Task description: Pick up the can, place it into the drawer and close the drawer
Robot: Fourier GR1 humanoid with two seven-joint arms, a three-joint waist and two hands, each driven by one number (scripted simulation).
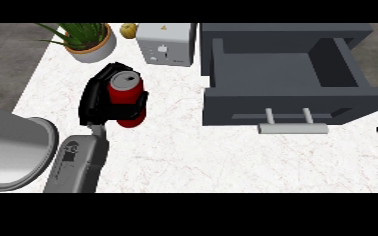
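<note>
A red can [126, 87] with a silver top stands upright on the white marble counter, left of the drawer. My left hand [94, 100] is curled round it from the left, and black fingers wrap round its middle. The grey forearm [77, 162] comes in from the lower left. The dark grey drawer [280, 104] is pulled open at the right. Its inside shows nothing in it, and its pale handle [292, 128] points toward me. My right hand does not show.
A potted green plant [88, 42] stands at the back left. A white toaster [167, 45] and a small yellow object [129, 29] sit behind the can. A large rounded grey shape [26, 152] fills the lower left edge.
</note>
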